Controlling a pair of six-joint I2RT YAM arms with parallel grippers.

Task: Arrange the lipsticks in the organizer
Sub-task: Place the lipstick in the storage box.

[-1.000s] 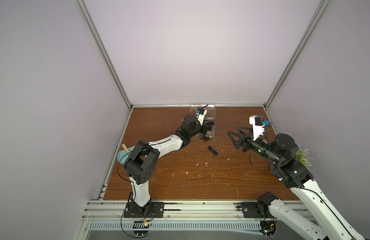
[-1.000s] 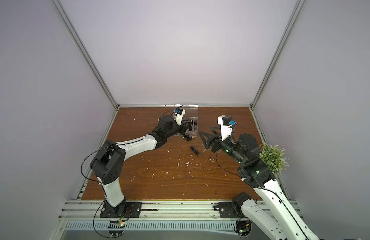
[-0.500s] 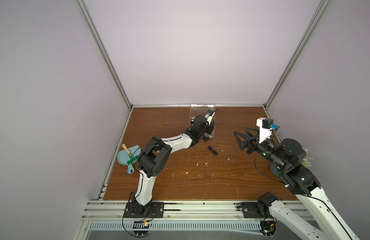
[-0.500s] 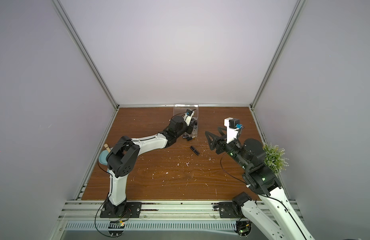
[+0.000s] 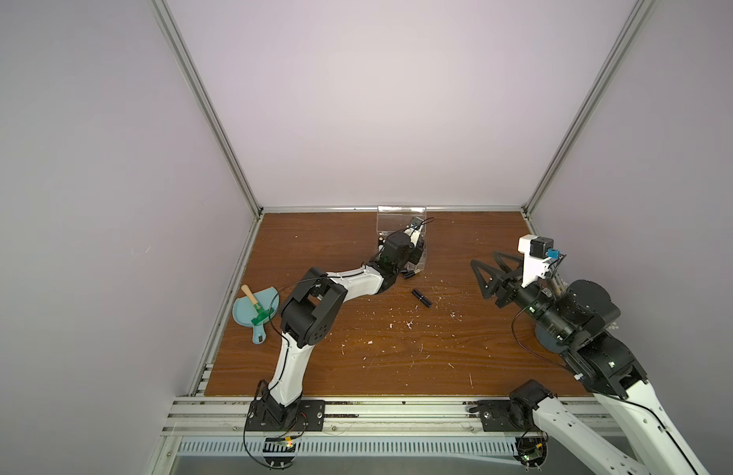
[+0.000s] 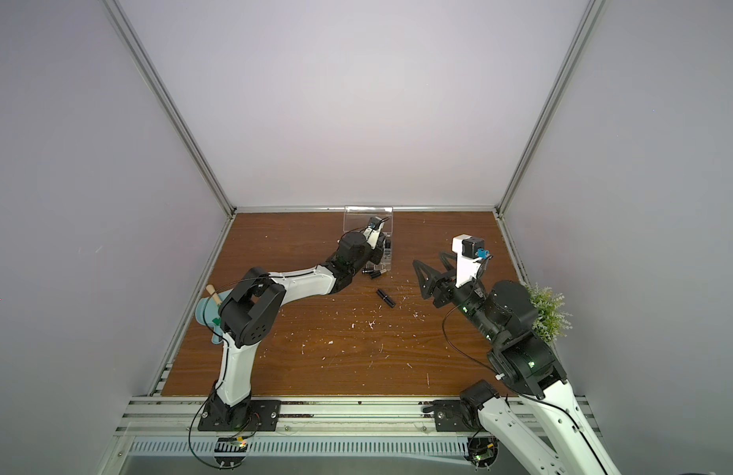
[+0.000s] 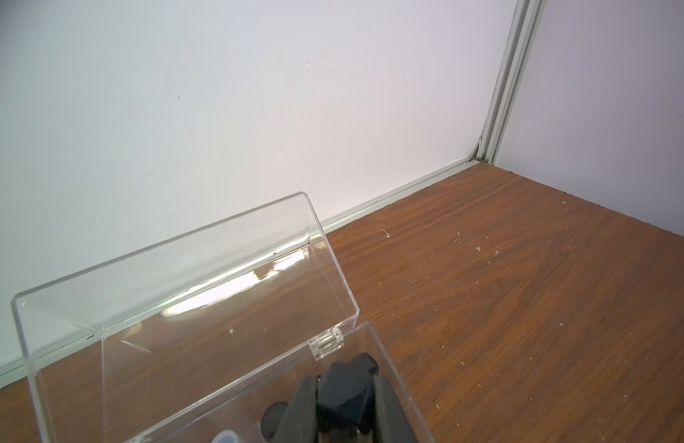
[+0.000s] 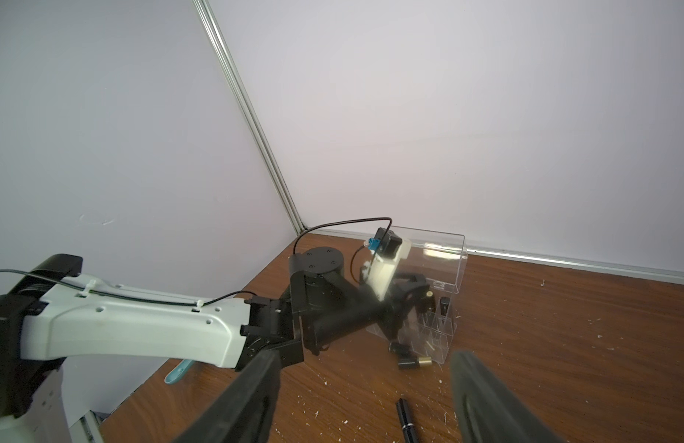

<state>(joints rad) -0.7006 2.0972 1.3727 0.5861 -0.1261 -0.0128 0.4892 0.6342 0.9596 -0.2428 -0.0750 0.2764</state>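
Even, diffuse light; soft shadows; glare on organizer lid (image 7: 233,285); right hand (image 8: 365,356) blurred close to lens.

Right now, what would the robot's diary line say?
left gripper: shut on black lipstick over organizer | right gripper: open, empty | lid: open | three loose lipsticks on table

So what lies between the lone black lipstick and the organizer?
Two short tubes, one black, one gold-tipped, lie just in front of the organizer; clearest in the right wrist view, also in both top views.
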